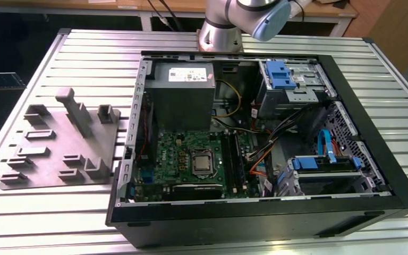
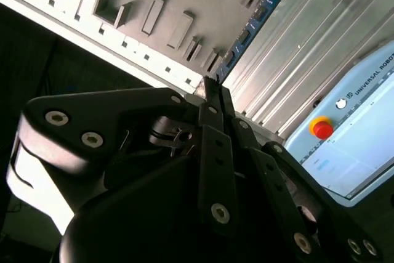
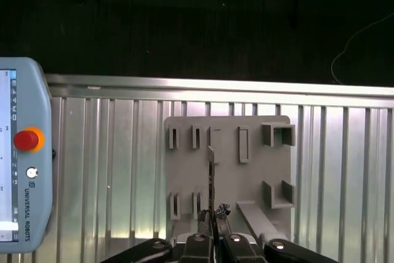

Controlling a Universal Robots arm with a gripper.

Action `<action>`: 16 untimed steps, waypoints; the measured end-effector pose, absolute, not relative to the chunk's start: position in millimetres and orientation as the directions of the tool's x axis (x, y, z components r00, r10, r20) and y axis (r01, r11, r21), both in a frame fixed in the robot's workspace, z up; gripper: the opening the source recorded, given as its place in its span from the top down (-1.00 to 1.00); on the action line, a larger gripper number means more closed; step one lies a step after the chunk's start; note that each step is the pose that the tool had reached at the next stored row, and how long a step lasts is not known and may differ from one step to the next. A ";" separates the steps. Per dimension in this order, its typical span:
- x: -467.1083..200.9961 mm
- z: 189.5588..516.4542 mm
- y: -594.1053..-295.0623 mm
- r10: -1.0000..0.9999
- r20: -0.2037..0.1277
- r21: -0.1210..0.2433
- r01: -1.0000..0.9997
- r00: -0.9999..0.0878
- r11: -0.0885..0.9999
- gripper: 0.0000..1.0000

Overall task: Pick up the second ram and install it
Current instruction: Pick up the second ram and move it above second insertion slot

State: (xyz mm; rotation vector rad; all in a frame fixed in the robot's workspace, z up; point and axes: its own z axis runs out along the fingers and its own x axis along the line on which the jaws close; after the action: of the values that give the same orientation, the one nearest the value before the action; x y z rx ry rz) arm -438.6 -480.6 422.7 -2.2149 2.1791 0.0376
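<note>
We see the black pincer [image 2: 212, 93] pressed together on one end of the second ram [image 2: 249, 29], a long, thin blue-green circuit-board stick that juts straight out past its fingertips. Well beyond those tips lies a grey plastic fixture plate [image 3: 228, 170] with rectangular pockets, on the ribbed metal worktop [image 3: 111, 170]. Off to one side of the pincer rests a pale blue control tablet [image 3: 24, 183] with a red button.

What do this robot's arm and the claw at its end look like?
In the exterior view the arm is a round, silver-grey tube with a pale blue cap on its joint. In the second wrist view the gripper is matte black, built of flat linked bars that narrow into two slim fingers, pinned together with shiny silver bolts.
</note>
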 end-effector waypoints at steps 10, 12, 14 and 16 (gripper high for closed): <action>-426.0 422.8 -480.6 -0.999 -0.041 -0.007 -1.000 0.016 -0.016 0.73; -418.0 422.7 -480.6 -0.999 -0.041 -0.007 -1.000 0.016 -0.016 0.73; -409.1 422.8 -480.6 -0.999 -0.041 -0.007 -1.000 0.016 -0.016 0.73; -400.5 422.6 -480.6 -0.999 -0.041 -0.007 -1.000 0.016 -0.016 0.73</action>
State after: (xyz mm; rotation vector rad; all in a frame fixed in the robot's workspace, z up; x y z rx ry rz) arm -400.5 -480.6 422.6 -2.2151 2.1793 0.0381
